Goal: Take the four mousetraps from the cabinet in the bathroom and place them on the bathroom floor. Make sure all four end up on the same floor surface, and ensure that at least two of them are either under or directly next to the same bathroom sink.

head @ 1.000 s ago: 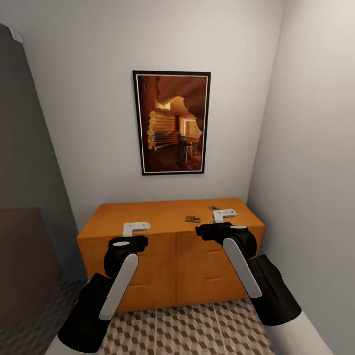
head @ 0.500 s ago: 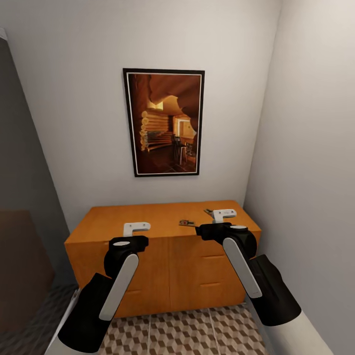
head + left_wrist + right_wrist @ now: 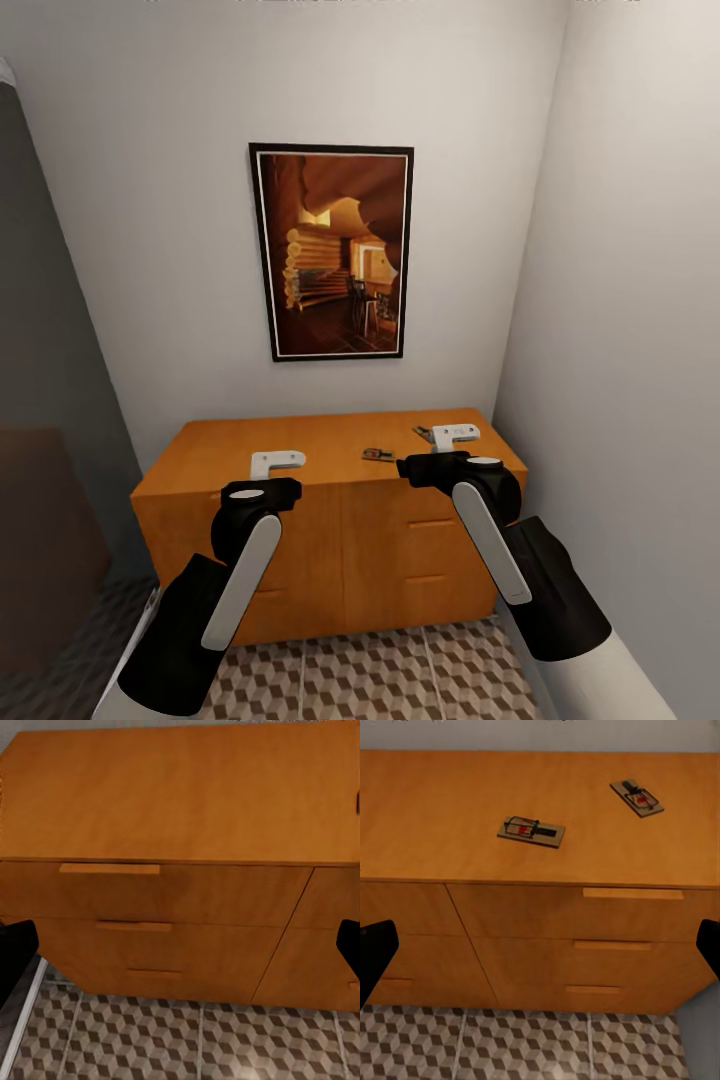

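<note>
The orange-brown cabinet point(image 3: 300, 445) stands against the far wall. Two mousetraps lie on its top towards the right end: one point(image 3: 378, 454) near the middle, another point(image 3: 424, 433) further right. In the right wrist view the same two mousetraps point(image 3: 532, 832) point(image 3: 637, 797) lie flat above the drawer fronts. My right gripper point(image 3: 455, 436) hovers in front of the cabinet's right part, open and empty point(image 3: 540, 949). My left gripper point(image 3: 277, 462) hangs open and empty before the cabinet's left part point(image 3: 180, 952). Cube-patterned bathroom floor point(image 3: 380, 675) runs below.
A dark-framed log-cabin picture point(image 3: 331, 250) hangs above the cabinet. A white wall point(image 3: 630, 320) closes the right side, tight against the cabinet's end. A dark smoked panel point(image 3: 45, 420) stands at the left. Slim bar handles point(image 3: 632, 893) cross the drawer fronts.
The whole head view shifted a little left early in the second, so the camera moved. Both arms keep the same pose and the mousetraps lie where they were.
</note>
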You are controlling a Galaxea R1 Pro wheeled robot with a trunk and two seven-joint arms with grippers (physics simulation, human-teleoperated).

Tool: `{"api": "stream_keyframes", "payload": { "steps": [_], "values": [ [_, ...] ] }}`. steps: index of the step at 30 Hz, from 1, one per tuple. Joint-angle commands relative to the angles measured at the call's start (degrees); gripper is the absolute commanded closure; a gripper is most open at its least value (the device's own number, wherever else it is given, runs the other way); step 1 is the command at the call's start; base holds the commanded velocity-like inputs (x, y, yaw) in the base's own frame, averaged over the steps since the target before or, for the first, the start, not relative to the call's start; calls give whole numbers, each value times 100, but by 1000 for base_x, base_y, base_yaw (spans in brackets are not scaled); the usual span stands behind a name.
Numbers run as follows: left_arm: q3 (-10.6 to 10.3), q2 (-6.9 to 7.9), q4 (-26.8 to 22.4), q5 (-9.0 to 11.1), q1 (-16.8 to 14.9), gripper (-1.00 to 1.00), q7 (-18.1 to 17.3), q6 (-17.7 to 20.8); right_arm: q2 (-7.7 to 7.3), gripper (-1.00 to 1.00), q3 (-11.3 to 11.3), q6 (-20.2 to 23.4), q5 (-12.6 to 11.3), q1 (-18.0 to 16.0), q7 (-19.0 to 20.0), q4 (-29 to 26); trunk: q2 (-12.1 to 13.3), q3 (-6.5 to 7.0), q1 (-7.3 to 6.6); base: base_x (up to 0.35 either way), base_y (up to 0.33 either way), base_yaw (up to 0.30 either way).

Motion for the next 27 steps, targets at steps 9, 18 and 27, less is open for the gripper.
{"api": "stream_keyframes", "payload": {
  "steps": [9,18,27],
  "values": [
    [-7,-7,-5,56,-7,-100,78,14,19,-100,6,36,-81,-7,-60,-4,353,151,-196,0,0,0],
    [-8,-8,-5,56,-7,-100,80,14,22,-100,6,33,-61,-7,-60,-4,714,312,-393,0,0,0],
    [-8,-8,-5,56,-7,-100,80,15,23,-100,8,25,-58,-7,-60,-4,1075,474,-591,0,0,0]
  ]
}}
